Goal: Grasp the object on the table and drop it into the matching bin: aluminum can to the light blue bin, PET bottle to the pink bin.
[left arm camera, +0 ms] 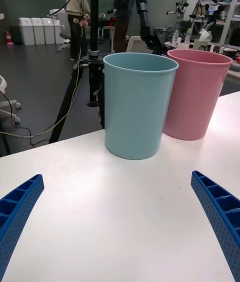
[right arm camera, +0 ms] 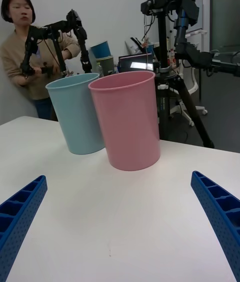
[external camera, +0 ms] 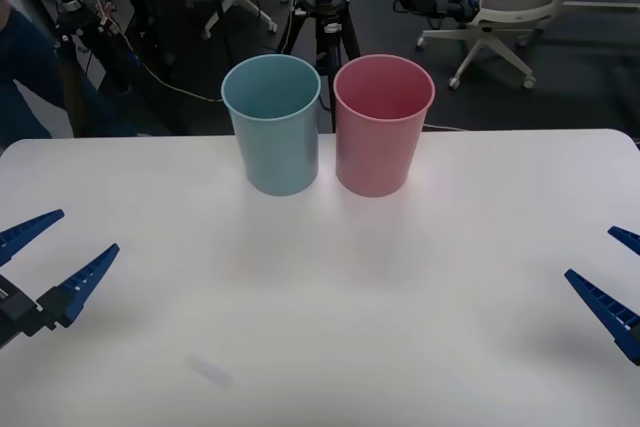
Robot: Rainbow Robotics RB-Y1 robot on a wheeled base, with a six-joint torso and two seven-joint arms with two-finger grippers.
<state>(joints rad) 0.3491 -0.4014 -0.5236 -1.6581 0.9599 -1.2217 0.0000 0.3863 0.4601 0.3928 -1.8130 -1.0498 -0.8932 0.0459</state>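
The tall light blue plastic bucket-shaped bin (external camera: pixel 272 125) and the tall pink plastic bucket-shaped bin (external camera: pixel 383 125) are standing upright just beside each other near the far edge of the large plain white table (external camera: pixel 330 287), the blue one toward the robot's left. The small red can is not lying anywhere on the stretch of table in sight. The left gripper (external camera: pixel 48 254) is hovering high over the near left corner, its blue ribbed jaws spread wide and pointing forward toward the bins. The right gripper (external camera: pixel 612 272) is hanging over the near right edge in a mirrored pose, jaws likewise wide apart and holding nothing. Both grippers are sitting well apart from the bins.
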